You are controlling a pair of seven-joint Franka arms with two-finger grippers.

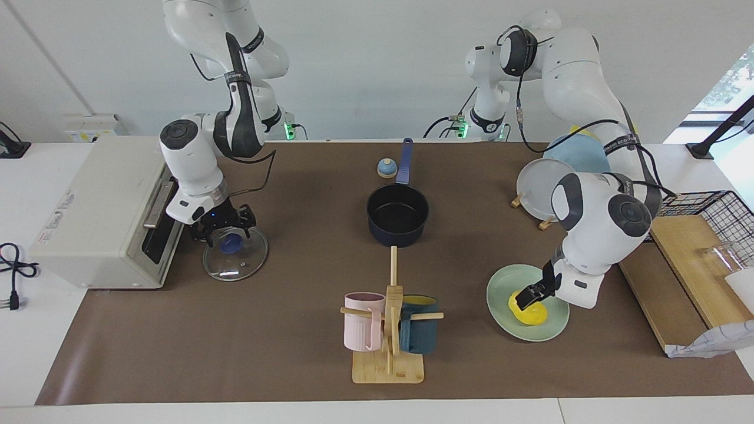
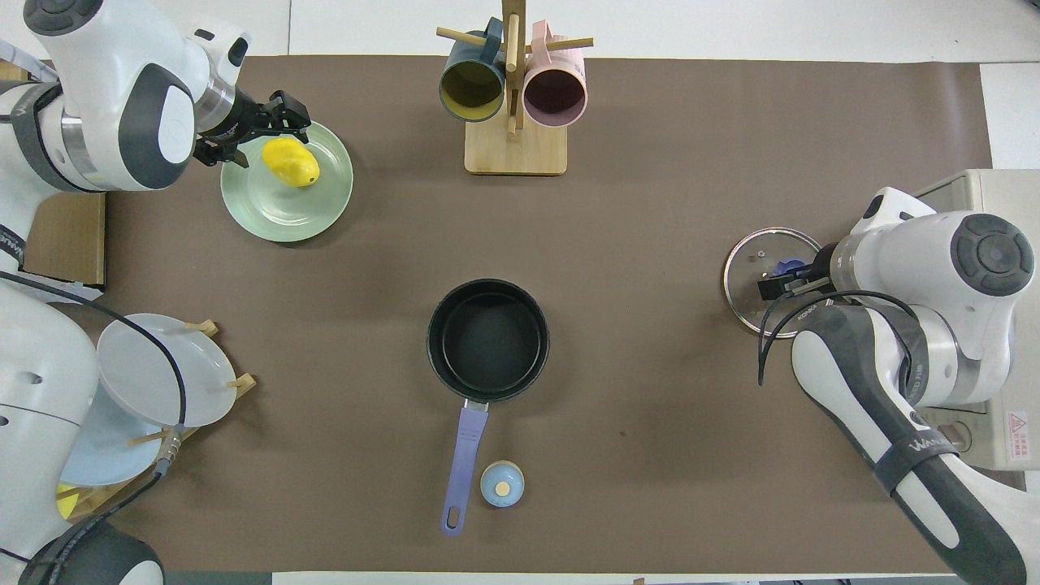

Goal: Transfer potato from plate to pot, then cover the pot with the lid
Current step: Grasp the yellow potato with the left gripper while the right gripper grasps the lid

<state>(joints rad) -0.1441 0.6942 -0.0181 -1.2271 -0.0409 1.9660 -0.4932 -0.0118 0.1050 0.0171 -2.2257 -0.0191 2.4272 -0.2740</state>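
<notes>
Over the plate, toward the left arm's end of the table, the left gripper is lowered onto the potato, its dark fingers set about the nearer end of the yellow lump; they are open, not pressed shut on it. The potato is seen resting on the plate, not yet lifted. Over the lid, toward the right arm's end and just in front of the white toaster oven, the right gripper is held at the blue knob, fingers spread on either side of it; contact cannot be confirmed. The pot is found empty at the table's middle, well apart from both, its handle turned toward the robots, a small bell-shaped knob beside the handle. Risks judged: the glossy, rounded potato may slip from an off-centre pinch and roll off the plate; a lid brought early may block the pot or meet the left arm over it.
</notes>
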